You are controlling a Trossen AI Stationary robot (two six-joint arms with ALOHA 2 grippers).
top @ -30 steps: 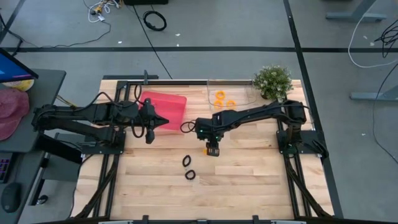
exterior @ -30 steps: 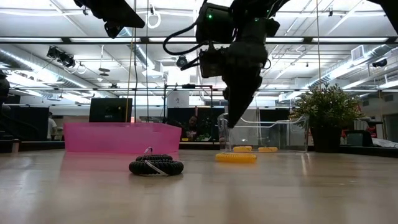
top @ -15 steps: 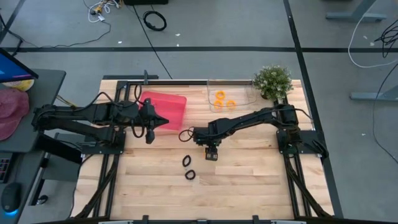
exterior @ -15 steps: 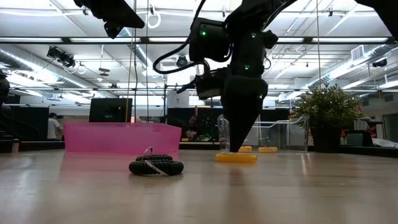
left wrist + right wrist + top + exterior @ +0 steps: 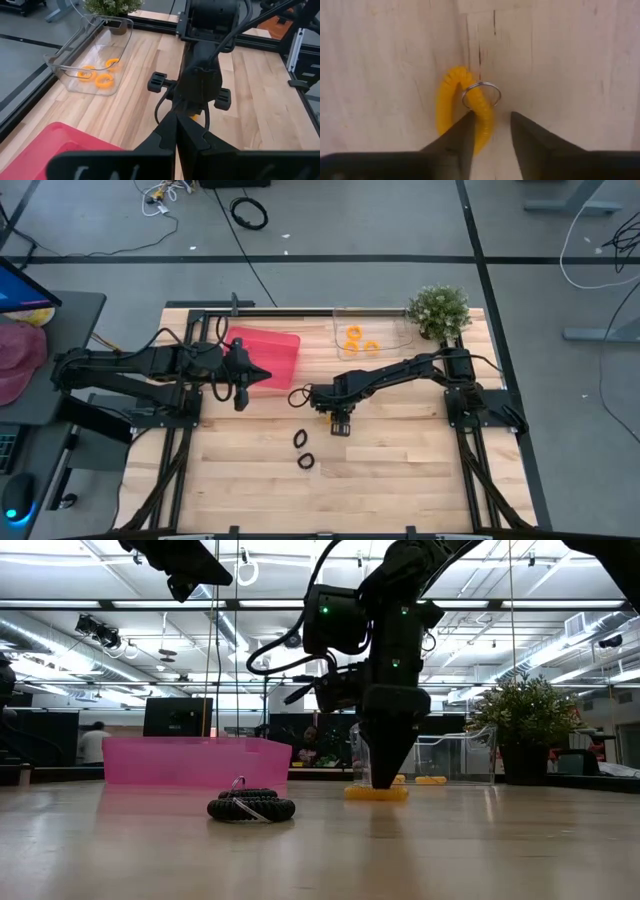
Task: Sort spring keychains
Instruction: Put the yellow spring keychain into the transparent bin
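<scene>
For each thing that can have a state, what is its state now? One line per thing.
Right gripper: jaws open, down at the table, astride one orange keychain.
That orange keychain: flat on the wood, not lifted.
Left gripper: jaws shut, empty, beside the pink bin.
Clear bin: holds three orange keychains.
Two black keychains: loose on the table.
Plant: upright.

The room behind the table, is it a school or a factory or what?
Probably a robotics lab or workshop. Two robot arms are mounted on a wooden table, cables lie loose on the bare floor, and the low view shows open ceiling pipes and strip lights.
</scene>
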